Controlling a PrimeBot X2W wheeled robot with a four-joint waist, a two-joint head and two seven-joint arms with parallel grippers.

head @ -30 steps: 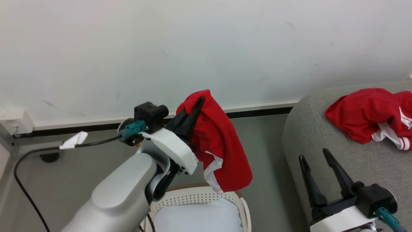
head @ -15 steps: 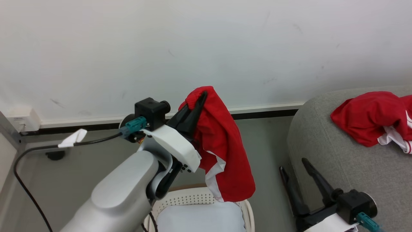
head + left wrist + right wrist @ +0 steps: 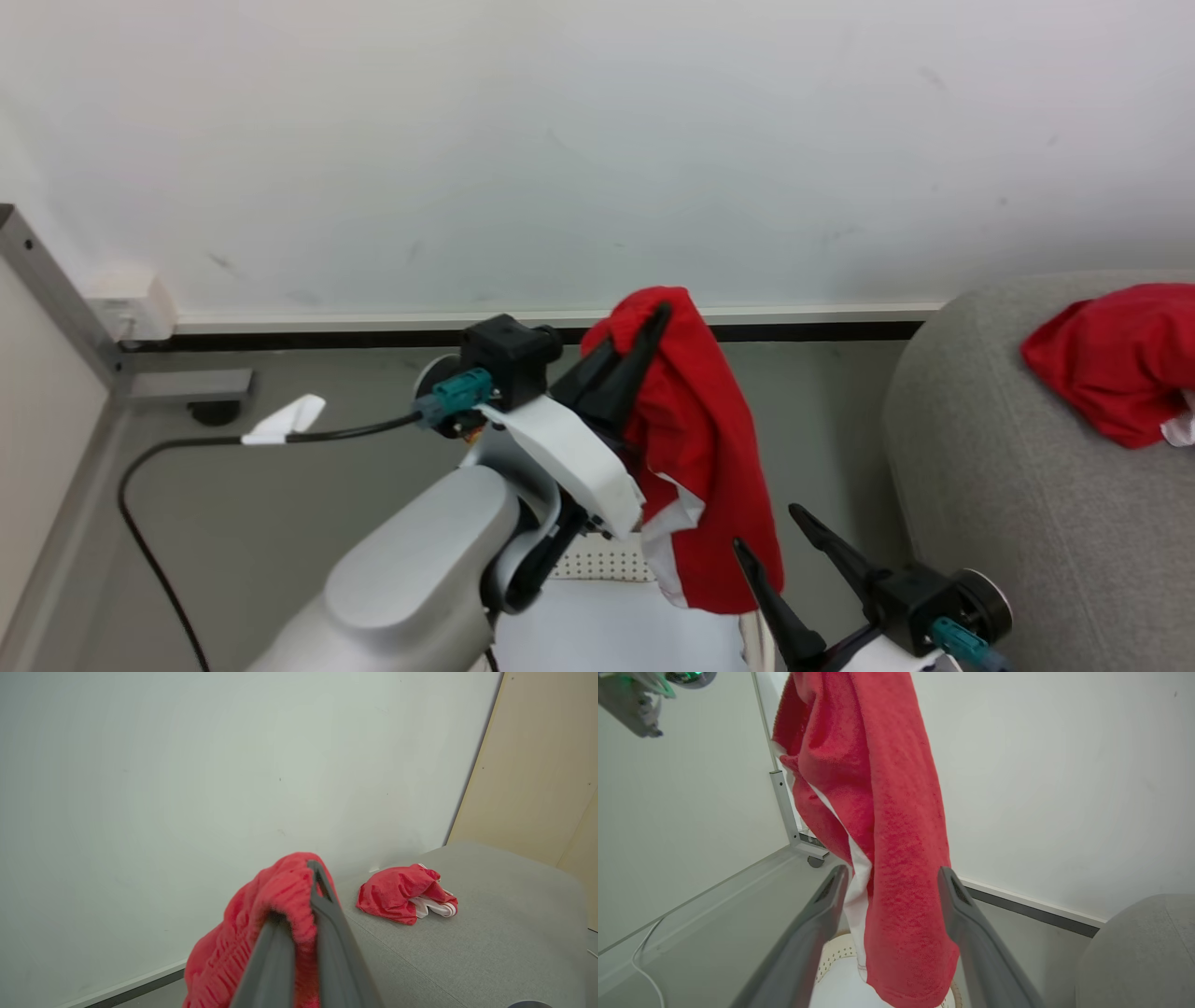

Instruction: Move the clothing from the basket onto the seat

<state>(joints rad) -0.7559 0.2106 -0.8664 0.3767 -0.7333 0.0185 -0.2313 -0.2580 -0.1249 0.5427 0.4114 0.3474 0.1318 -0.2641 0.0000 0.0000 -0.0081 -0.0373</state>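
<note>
My left gripper (image 3: pixel 653 322) is shut on the top of a bright red piece of clothing (image 3: pixel 709 467), which hangs down with white trim above the white perforated basket (image 3: pixel 597 560). In the left wrist view the red clothing (image 3: pixel 261 905) is bunched between the closed fingers (image 3: pixel 327 914). My right gripper (image 3: pixel 766 527) stands open at the hanging clothing's lower edge; in its own view the clothing (image 3: pixel 878 765) hangs in the gap beyond its fingertips (image 3: pixel 893 871), and contact cannot be told. Another red garment (image 3: pixel 1111 364) lies on the grey seat (image 3: pixel 1008 467).
A pale liner (image 3: pixel 616 625) covers the basket's inside. A black cable (image 3: pixel 187 443) with a white tag runs across the grey floor at left. A metal post (image 3: pixel 56 289) and the white wall stand behind. A beige panel (image 3: pixel 537 765) rises behind the seat.
The head camera has shifted, moving the whole picture rightward. My open right gripper has moved left, away from the seat, to the hanging clothing. The left gripper keeps its hold.
</note>
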